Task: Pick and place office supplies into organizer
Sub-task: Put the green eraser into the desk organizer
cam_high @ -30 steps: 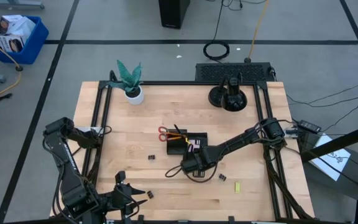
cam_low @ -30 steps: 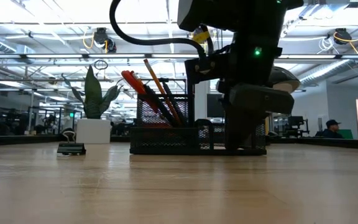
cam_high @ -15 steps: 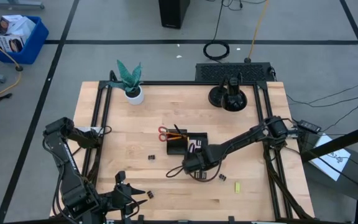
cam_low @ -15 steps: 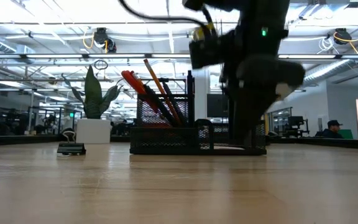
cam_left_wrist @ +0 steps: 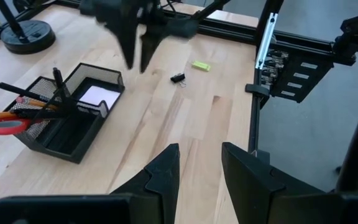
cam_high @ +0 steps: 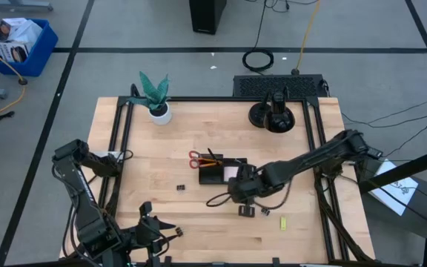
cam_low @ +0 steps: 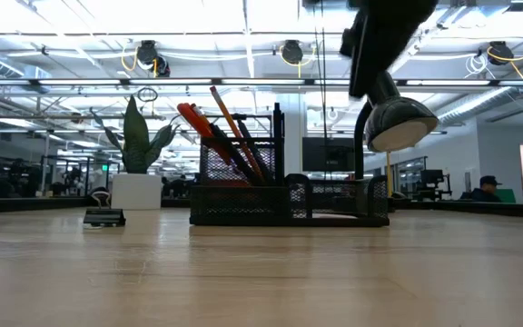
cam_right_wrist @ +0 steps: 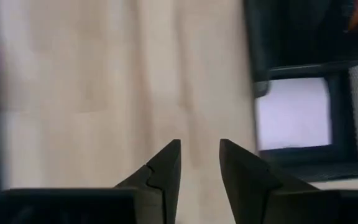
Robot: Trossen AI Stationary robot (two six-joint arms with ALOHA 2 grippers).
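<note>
The black mesh organizer stands mid-table. Its tall part holds black pens, an orange pencil and red-handled scissors, and its low right compartment holds a pale sticky-note pad. My right gripper hangs open above the table just near-side of the organizer, with nothing between its fingers. Loose binder clips and a yellow-green piece lie on the wood. My left gripper waits open at the near left corner.
A potted plant stands at the far left, and a round black stand base at the far right. Another binder clip lies near the right gripper. Bare wood stretches along the table's left side and the near edge.
My right gripper has risen from low at the organizer's right compartment to well above it. It has also drifted a little toward the table's right edge. The organizer and its contents have stayed put.
</note>
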